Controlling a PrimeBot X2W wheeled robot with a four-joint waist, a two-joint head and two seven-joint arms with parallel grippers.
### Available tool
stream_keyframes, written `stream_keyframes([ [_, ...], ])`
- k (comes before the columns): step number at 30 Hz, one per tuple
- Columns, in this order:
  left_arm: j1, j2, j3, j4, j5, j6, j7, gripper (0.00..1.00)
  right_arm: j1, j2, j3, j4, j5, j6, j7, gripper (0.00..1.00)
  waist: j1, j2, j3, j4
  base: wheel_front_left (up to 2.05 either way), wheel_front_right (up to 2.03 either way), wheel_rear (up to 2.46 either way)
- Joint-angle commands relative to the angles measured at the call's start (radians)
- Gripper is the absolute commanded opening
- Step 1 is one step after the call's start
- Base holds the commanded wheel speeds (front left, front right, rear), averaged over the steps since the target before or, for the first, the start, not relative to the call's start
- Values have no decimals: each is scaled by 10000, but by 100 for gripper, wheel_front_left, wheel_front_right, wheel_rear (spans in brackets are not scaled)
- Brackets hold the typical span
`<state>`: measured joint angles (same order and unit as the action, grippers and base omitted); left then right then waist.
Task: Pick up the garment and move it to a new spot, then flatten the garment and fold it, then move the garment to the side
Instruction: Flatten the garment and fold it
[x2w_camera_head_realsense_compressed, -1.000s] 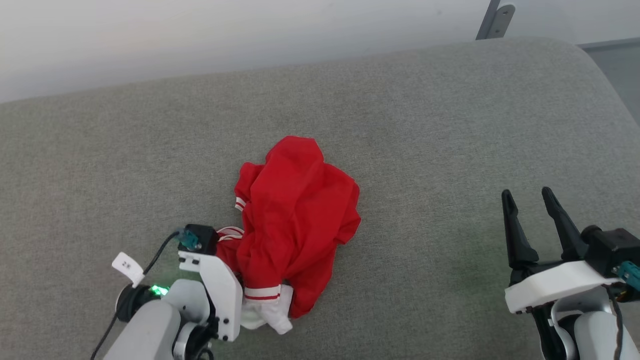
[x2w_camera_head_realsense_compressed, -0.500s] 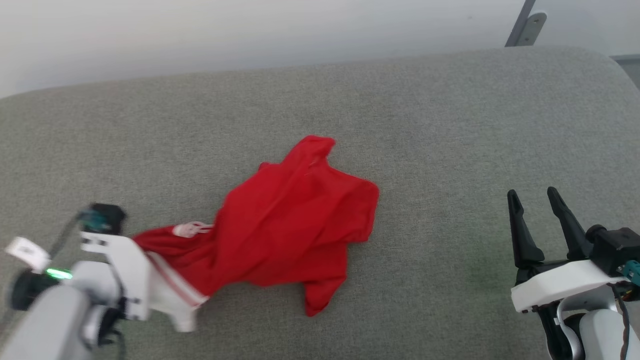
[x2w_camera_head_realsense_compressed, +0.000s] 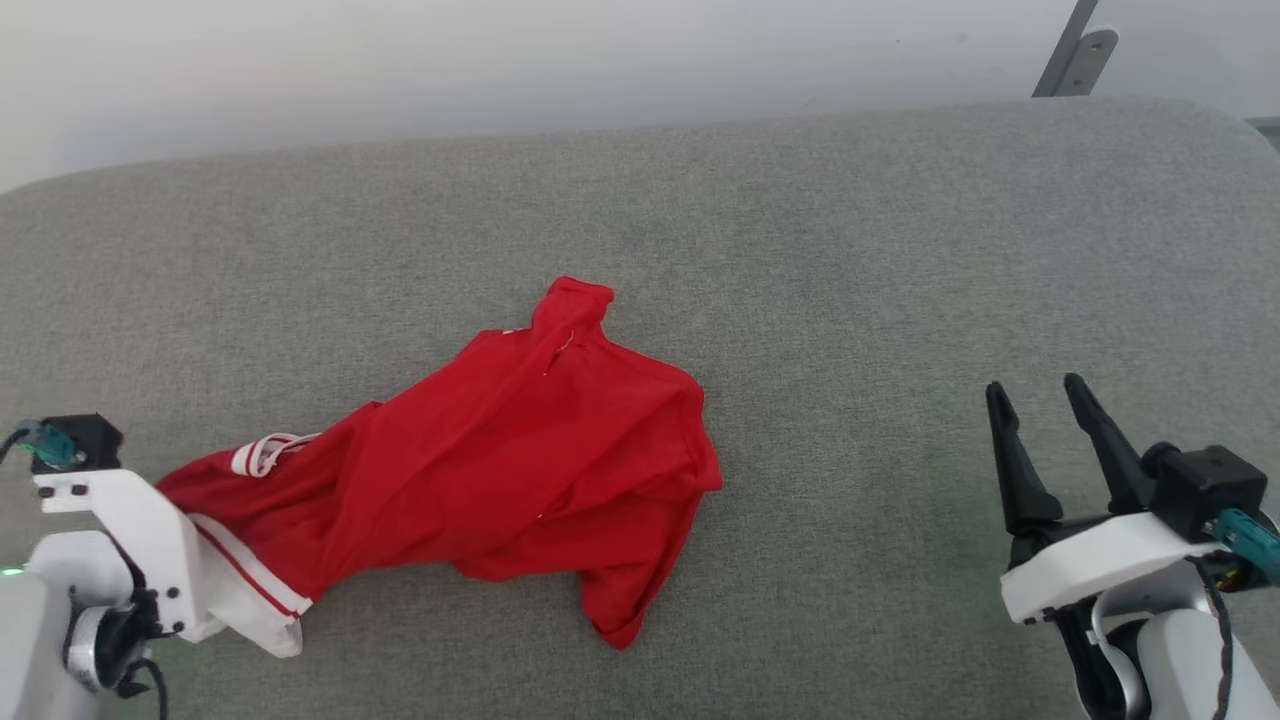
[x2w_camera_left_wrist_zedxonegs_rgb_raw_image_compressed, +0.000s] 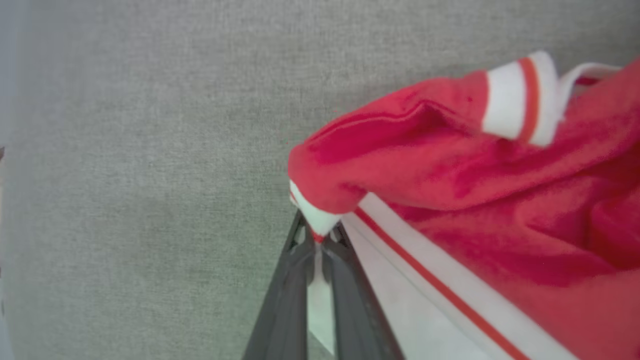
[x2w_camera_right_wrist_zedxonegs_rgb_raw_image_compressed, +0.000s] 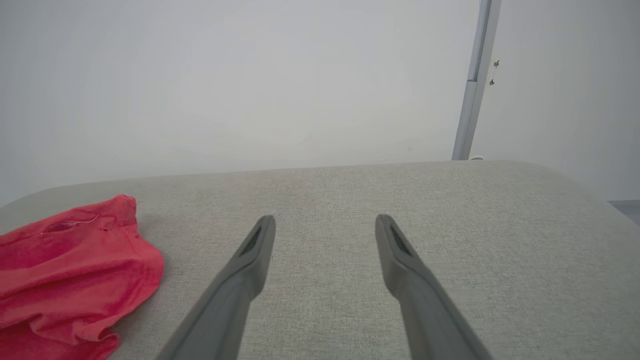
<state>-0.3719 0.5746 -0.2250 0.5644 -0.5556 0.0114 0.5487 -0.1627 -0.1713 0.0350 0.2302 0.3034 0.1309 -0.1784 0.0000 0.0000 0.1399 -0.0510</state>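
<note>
While the left hand (x2w_camera_left_wrist_zedxonegs_rgb_raw_image_compressed: 318, 231) pinches its white edge, the garment (x2w_camera_head_realsense_compressed: 500, 450) lies rightward

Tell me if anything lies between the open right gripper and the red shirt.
Nothing visible does: bare grey upholstery runs from the right gripper to the red shirt at its left.

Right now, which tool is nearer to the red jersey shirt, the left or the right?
Left. The left tool is shut on a white-trimmed corner of the red jersey shirt. The right tool is open above the grey cushion, apart from the shirt, off its right side.
</note>
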Motion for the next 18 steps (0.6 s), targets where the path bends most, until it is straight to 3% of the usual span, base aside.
stream_keyframes([
  [1, -256, -92, 47, 203, -116, -130, -172, 25, -150, -18, 95, 30, 42, -3, 40, 100, 0, 0, 9, 25, 0, 0, 0],
  [2, -316, -176, 34, 350, -181, -213, -250, 51, -189, -10, 152, 52, 70, -3, 78, 100, 0, 0, 17, 50, 0, 0, 0],
  [3, -387, -277, 25, 470, -262, -308, -322, 89, -220, -8, 231, 80, 112, -3, 120, 100, 0, 0, 25, 91, 0, 0, 0],
  [4, -447, -351, 40, 538, -347, -397, -407, 100, -269, -31, 315, 97, 140, -3, 181, 100, 0, 0, 30, 141, 0, 0, 0],
  [12, -663, -585, 157, -391, -261, -734, -2001, 100, -896, -394, 1237, 253, 267, -3, 883, 100, 0, 0, 109, 775, 0, 0, 0],
  [18, -189, -830, 253, -1673, 29, -556, -3801, 100, -1534, -637, 2044, 518, 511, -3, 1647, 100, 0, 0, 196, 1352, 0, 0, 0],
])
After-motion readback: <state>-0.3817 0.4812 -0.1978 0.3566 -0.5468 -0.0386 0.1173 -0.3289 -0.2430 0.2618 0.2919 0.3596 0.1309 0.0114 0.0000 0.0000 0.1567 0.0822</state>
